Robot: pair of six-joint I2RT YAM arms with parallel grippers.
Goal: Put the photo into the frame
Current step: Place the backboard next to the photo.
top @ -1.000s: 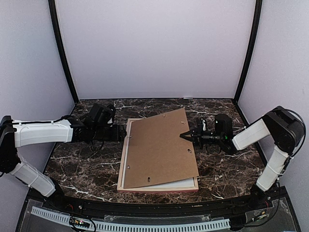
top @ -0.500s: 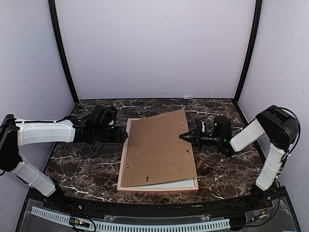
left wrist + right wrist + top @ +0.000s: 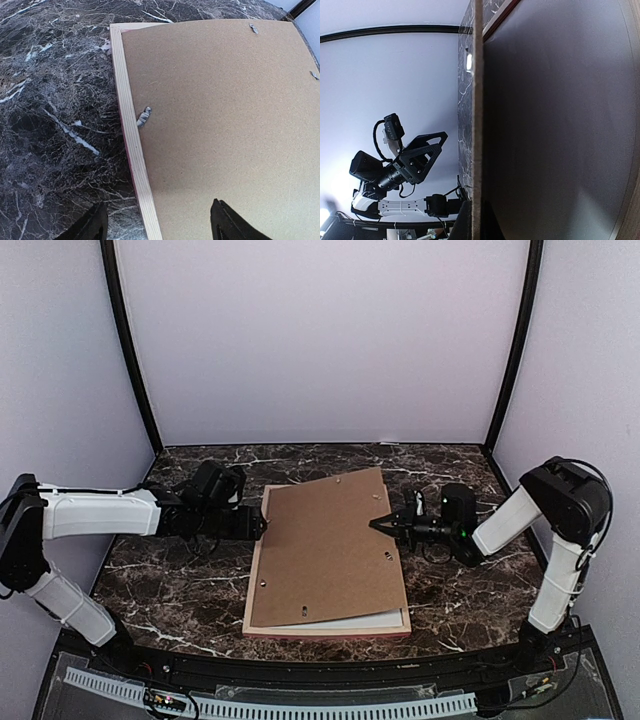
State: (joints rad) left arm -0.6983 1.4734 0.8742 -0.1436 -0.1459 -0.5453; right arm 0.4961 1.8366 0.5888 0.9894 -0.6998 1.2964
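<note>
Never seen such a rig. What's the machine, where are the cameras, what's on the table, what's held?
Two robot arms, left arm and right arm, stand at a marble table. The wide picture looks down from above, behind them; the other two come from cameras on their wrists. A frame lies face down, a brown panel askew on it. The right jaws are shut on the panel's edge; the left jaws stand open by the frame's left side. No photo shows.

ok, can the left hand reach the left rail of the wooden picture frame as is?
Probably yes: the left hand hangs open at the left rail of the wooden picture frame, and the brown hardboard backing panel leaves that rail bare. Frame lies flat, so gripping may be awkward.
</note>
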